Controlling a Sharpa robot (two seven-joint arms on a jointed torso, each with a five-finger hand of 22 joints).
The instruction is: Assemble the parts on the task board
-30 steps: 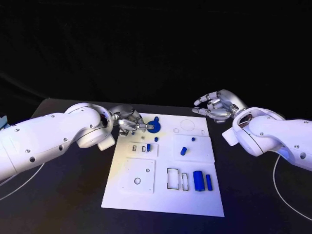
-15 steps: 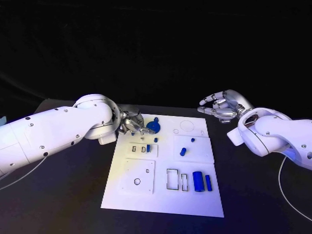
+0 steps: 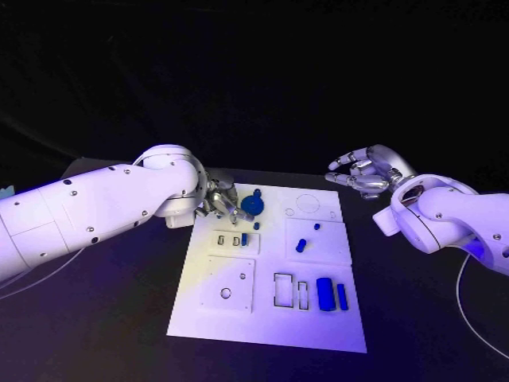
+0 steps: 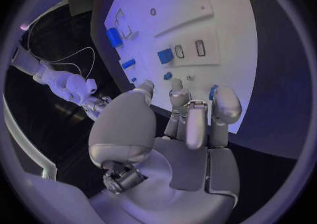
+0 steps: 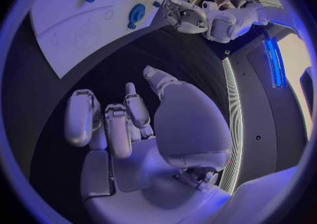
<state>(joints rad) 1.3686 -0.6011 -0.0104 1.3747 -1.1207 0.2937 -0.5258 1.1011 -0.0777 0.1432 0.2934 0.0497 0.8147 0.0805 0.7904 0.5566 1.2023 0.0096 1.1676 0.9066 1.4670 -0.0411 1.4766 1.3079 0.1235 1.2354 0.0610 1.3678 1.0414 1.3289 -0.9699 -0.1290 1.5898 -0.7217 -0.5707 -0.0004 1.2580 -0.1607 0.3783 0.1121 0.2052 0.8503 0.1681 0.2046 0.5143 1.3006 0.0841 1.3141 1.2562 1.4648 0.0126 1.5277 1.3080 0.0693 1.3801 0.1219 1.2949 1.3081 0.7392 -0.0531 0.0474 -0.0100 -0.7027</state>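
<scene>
Disc-shaped blue part [image 3: 252, 204], upper centre, likely light, rigid: pinch its rim. Left robot hand [image 3: 219, 200] beside it and right robot hand [image 3: 363, 173] released.

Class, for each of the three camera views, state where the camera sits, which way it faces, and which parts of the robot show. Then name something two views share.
Head view: on the robot's head, looking down at the white task board; shows both white arms, left hand, right hand.
Left wrist view: behind the left hand, facing the board.
Right wrist view: behind the right hand, facing past the board's far end toward the left arm.
Shared: the round blue disc part shows in the head and right wrist views.
</scene>
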